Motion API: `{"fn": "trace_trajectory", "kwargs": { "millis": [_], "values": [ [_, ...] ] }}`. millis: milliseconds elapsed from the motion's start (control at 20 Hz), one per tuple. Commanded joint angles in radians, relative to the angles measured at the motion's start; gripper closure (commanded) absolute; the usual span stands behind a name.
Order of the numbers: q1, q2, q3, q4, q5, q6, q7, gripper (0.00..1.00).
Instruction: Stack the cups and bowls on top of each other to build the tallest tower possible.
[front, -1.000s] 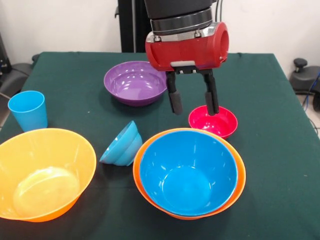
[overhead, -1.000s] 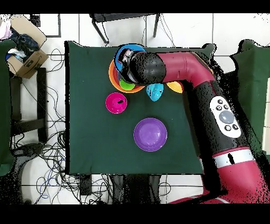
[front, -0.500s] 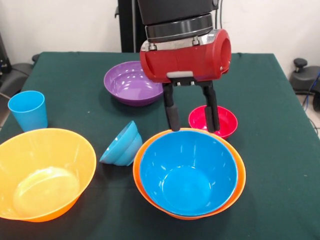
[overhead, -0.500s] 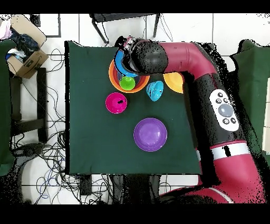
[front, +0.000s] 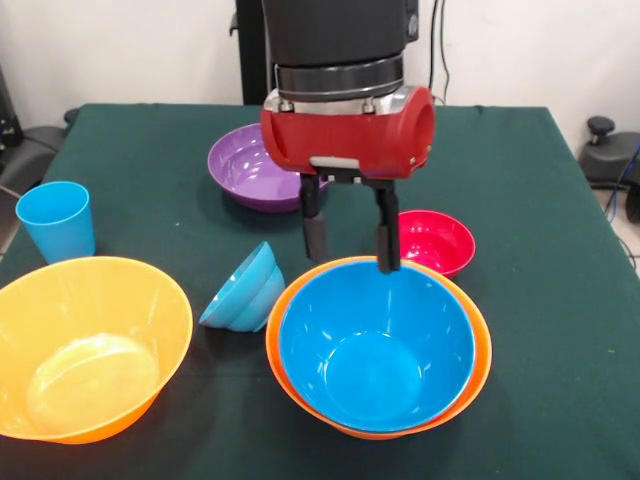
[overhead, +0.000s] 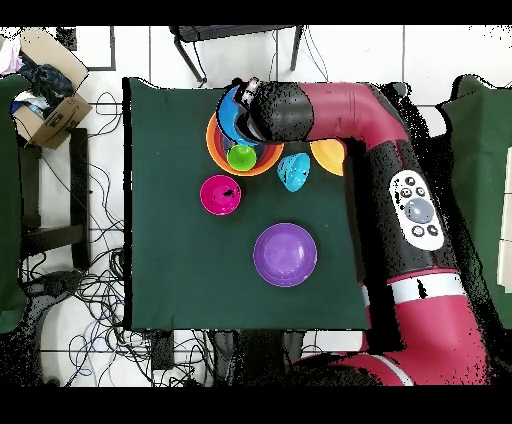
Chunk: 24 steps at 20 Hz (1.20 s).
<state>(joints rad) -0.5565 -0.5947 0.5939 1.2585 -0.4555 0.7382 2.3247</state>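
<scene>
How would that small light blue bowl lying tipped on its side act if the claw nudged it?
The small glossy light blue plastic bowl rests on its curved wall, so it would probably rock or roll. It looks thin, likely light, and perhaps slippery.

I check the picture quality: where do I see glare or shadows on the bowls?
Front view: bright glare spots on the inner walls of the big blue bowl, the purple bowl and the orange bowl; soft shadows lie under the bowls. Overhead view: the arm hides part of the stack; the purple bowl shows only faint shine.

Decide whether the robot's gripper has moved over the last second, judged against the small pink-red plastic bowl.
Yes. In the front view the gripper has shifted left, off the small pink-red plastic bowl.
</scene>
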Motion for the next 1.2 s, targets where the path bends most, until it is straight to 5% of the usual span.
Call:
{"fn": "trace_trajectory", "kwargs": {
  "millis": [50, 200, 1200],
  "values": [
    [0.049, 0.027, -0.150, 0.042, -0.002, 0.140, 0.081, 0.00],
    [0.058, 0.029, -0.174, 0.039, 0.015, 0.186, 0.069, 0.00],
    [0.060, 0.124, -0.196, 0.076, 0.072, -0.064, 0.071, 0.00]
  ]
}}
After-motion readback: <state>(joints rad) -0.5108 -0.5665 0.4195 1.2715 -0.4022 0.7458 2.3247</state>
